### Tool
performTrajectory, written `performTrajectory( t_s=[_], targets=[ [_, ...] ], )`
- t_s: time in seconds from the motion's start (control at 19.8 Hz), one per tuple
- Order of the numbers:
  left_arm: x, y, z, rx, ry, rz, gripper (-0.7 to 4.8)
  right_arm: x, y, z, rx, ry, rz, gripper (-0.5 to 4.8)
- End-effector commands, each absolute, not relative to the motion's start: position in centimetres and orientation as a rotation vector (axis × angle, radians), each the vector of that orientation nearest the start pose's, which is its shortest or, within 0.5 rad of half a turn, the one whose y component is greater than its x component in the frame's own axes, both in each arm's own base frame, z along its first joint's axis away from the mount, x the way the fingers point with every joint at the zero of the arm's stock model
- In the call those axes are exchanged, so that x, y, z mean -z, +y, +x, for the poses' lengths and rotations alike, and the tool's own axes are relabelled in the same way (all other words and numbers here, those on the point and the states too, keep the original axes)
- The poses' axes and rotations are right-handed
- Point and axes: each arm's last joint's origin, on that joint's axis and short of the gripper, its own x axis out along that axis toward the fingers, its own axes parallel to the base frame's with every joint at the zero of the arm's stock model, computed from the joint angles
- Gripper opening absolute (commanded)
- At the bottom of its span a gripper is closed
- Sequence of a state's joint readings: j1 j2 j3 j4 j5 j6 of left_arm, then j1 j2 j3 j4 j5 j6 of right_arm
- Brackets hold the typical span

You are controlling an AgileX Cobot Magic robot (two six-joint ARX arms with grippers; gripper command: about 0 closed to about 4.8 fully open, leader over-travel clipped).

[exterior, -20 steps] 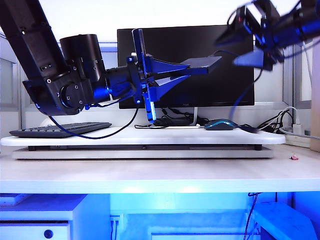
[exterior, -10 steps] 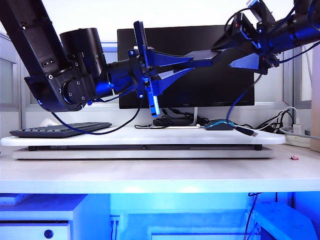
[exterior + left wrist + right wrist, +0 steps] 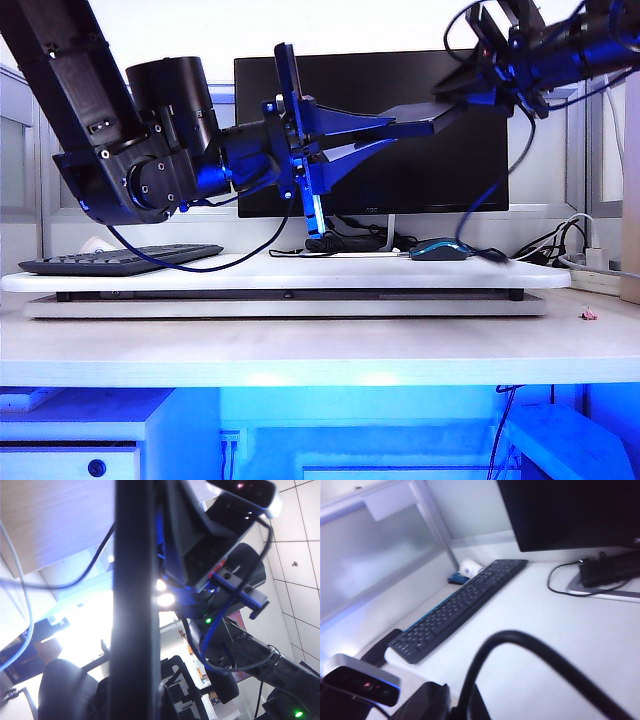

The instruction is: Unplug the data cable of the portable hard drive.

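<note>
I hold the hard drive [image 3: 405, 117] in my left gripper [image 3: 385, 128] while my right gripper [image 3: 470, 90] has clamped the data cable [image 3: 497, 180], and a crooked pull could twist the drive loose

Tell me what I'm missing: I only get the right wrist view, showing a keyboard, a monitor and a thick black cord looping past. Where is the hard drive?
Observer: In the exterior view the hard drive is up in the air, level, in front of the monitor, gripped by the left fingers.
Operator: And the arm I'm looking from?
Observer: The right fingers are at the drive's right-hand end. I cannot tell whether they have closed.
Operator: Anything on the desk I can't see?
Observer: A black-and-blue mouse lies to the right of the monitor's stand.
</note>
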State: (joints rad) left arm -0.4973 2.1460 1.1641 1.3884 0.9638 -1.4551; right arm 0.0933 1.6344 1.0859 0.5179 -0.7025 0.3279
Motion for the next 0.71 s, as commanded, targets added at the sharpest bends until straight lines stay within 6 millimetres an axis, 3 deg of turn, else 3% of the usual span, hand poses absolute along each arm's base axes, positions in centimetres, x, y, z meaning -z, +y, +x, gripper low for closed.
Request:
performTrajectory(
  t_s=[0.05,0.4,0.46,0.71],
  targets=[
    [-19.9,-22.4,36.1,1.497,0.593,-1.019,-0.06,-28.9,5.3,36.4,-0.788,0.149,0.304,-0.06],
    [-19.5,-22.5,36.1,1.516,0.680,-0.999,-0.06,-29.2,4.8,37.2,-0.702,0.121,0.301,-0.07],
    [-18.9,-22.5,36.2,1.492,0.741,-0.995,-0.06,-29.5,3.7,38.1,-0.677,0.112,0.300,-0.07],
    [-18.2,-22.4,35.9,1.503,0.813,-0.981,-0.05,-30.8,0.1,38.6,-0.586,0.076,0.300,-0.07]
  ],
)
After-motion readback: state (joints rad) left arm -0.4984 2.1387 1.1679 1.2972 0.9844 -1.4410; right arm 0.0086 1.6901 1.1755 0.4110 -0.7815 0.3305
